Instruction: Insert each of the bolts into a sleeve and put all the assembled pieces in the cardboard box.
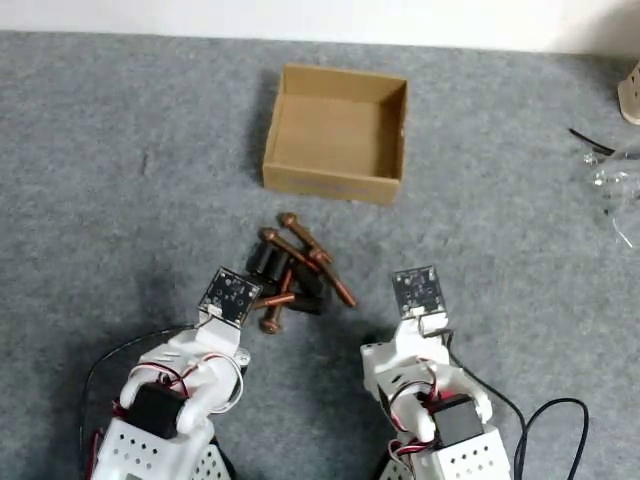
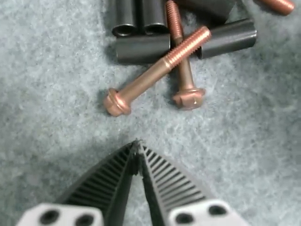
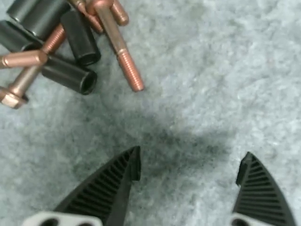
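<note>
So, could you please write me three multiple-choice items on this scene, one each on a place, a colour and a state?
1. Where do the bolts and sleeves lie relative to the cardboard box?
A. inside it
B. on the carpet, between it and the two arms
C. beyond it, on the side away from the arms

2. What colour are the bolts?
A. copper
B. blue
C. white

3. How do the left end effector and the right end effector stand?
A. left open, right shut
B. left shut, right open
C. both open

Answers:
1 B, as the high view shows the pile on the carpet in front of the box, which holds nothing.
2 A, as every bolt is copper against the black sleeves.
3 B, as the left fingertips meet while the right ones stand wide apart.
</note>
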Available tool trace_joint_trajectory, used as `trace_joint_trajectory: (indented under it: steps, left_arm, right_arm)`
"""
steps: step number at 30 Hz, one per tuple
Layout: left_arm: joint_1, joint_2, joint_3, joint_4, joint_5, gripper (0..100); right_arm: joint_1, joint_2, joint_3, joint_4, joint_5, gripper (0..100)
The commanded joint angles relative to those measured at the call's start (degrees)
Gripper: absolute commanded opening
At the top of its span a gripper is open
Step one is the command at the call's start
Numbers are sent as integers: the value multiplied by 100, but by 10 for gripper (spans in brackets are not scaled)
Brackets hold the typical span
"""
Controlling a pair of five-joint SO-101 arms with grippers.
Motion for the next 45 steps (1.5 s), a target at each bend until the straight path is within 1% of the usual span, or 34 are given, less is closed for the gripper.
trace_joint_trajectory:
  steps: [1,31,33,34,35,37,38,39,43,45]
  left_arm:
    - [40,-57,119,18,-35,10]
    - [-13,-66,119,-26,-35,11]
    - [-347,-66,66,-158,-70,11]
    - [-637,-66,-4,-352,-316,11]
    - [-963,-66,-101,-563,-809,11]
    - [-1675,-66,-365,-870,-2163,11]
    - [-1947,-66,-488,-923,-2699,11]
    - [-2158,-66,-620,-949,-2884,11]
    - [-2738,-22,-1499,-1029,-2330,11]
    - [-2862,-13,-2088,-1002,-2277,11]
  right_arm:
    - [-57,-22,629,66,70,307]
    - [-31,-48,629,40,70,307]
    - [-22,-57,620,40,70,307]
    - [-13,-57,620,31,70,307]
    - [40,-57,620,22,70,307]
    - [180,-57,620,-48,70,307]
    - [233,-57,620,-66,70,307]
    - [259,-57,620,-75,70,307]
    - [268,-57,620,-75,62,307]
    - [277,-57,620,-75,62,307]
